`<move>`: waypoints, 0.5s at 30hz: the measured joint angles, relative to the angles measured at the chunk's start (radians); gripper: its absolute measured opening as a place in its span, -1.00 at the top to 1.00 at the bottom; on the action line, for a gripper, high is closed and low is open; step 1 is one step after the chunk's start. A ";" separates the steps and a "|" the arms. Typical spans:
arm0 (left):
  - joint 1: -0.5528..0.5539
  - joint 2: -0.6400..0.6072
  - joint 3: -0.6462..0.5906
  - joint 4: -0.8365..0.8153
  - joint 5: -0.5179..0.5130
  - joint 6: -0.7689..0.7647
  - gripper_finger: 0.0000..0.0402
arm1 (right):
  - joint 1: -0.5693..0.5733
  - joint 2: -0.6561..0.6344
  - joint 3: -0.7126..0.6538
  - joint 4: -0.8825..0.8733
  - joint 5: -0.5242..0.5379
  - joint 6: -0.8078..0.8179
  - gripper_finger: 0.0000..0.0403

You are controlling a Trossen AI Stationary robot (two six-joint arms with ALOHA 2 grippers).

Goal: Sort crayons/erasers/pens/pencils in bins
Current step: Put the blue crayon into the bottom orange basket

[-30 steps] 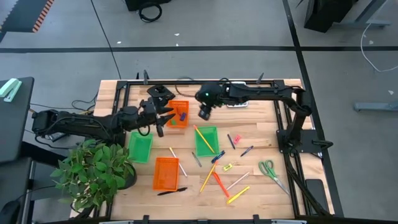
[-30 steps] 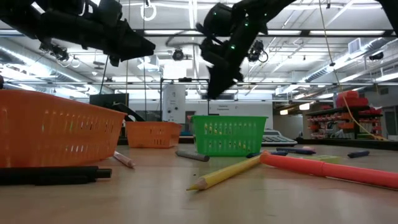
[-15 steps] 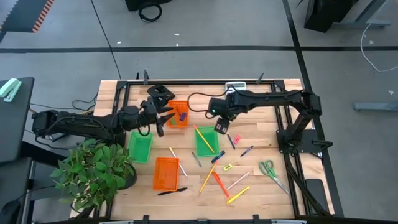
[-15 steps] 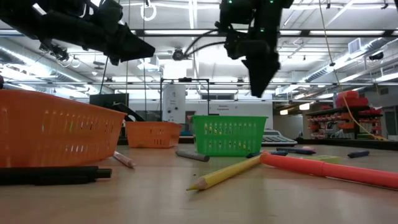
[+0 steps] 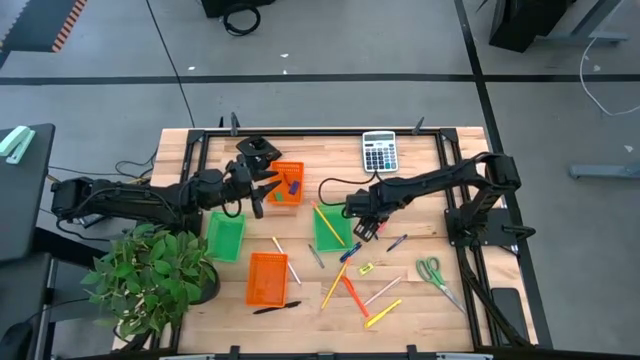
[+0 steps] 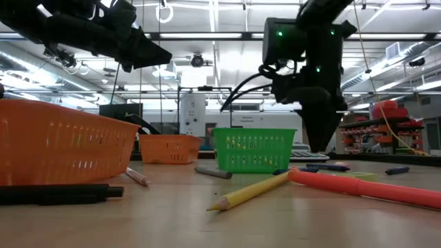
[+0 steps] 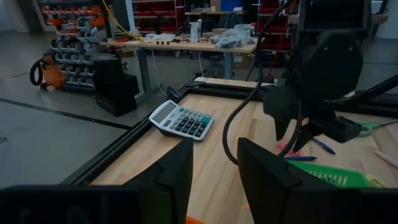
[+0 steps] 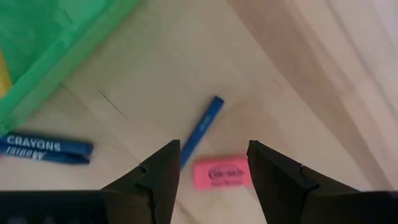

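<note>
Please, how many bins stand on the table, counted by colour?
orange bins: 2
green bins: 2
total: 4

Both arms are dark, near-black, built of slim jointed links with bulkier housings at the joints. The left tool (image 5: pixel 262 186) and the right tool (image 5: pixel 366 228) each end in two flat, wedge-shaped black fingers (image 8: pixel 277 176). A thin black cable loops loosely off the right arm's wrist. A small green light glows on the right wrist housing in the low view.
</note>
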 joint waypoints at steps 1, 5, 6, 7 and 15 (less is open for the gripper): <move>0.000 0.000 0.000 -0.004 0.000 -0.004 0.33 | 0.004 0.000 -0.018 0.026 0.018 0.006 0.04; 0.000 0.000 0.000 -0.035 0.000 -0.019 0.31 | 0.040 0.000 -0.103 0.138 0.129 0.094 0.04; 0.000 0.000 0.000 -0.041 0.000 -0.018 0.31 | 0.054 0.000 -0.125 0.170 0.155 0.116 0.04; 0.000 0.000 0.000 -0.046 0.000 -0.019 0.31 | 0.067 0.000 -0.147 0.200 0.178 0.139 0.04; 0.000 0.000 0.000 -0.057 0.000 0.003 0.35 | 0.166 -0.005 -0.237 0.307 0.286 0.321 0.24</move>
